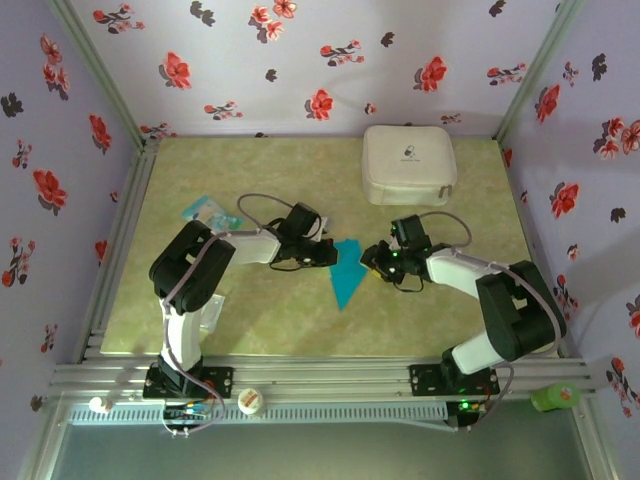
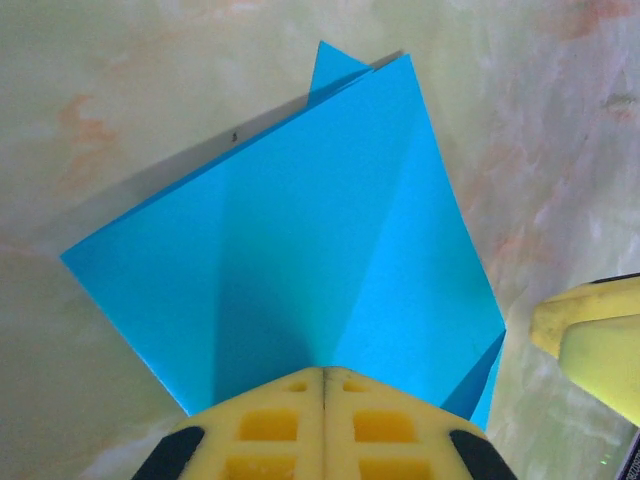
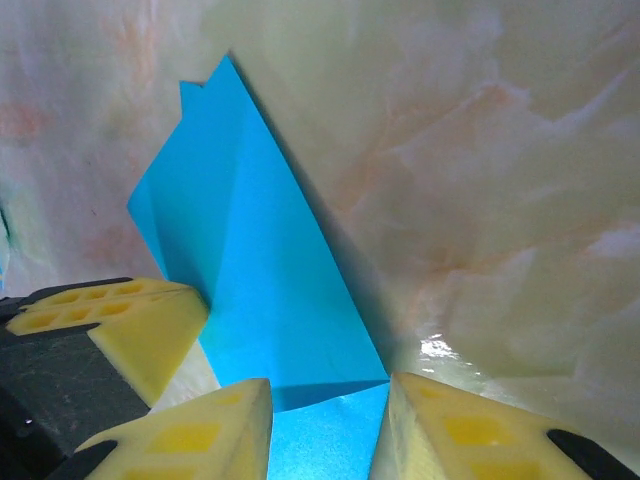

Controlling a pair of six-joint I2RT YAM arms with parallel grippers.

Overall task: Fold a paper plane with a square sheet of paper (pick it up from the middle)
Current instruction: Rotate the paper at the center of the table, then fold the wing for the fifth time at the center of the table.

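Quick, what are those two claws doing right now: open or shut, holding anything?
Left gripper: shut, tips against the folded blue paper; whether it pinches it cannot be told.
Right gripper: open, fingers apart over the paper, holding nothing.

teal-blue paper plane, yellow fingers, marbled beige table, red-flowered lilac walls.

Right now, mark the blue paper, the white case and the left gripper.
blue paper (image 1: 347, 272), top view, middle of the folded sheet.
white case (image 1: 408, 165), top view, centre of its lid.
left gripper (image 2: 323, 375), left wrist view, seam between its shut fingers.
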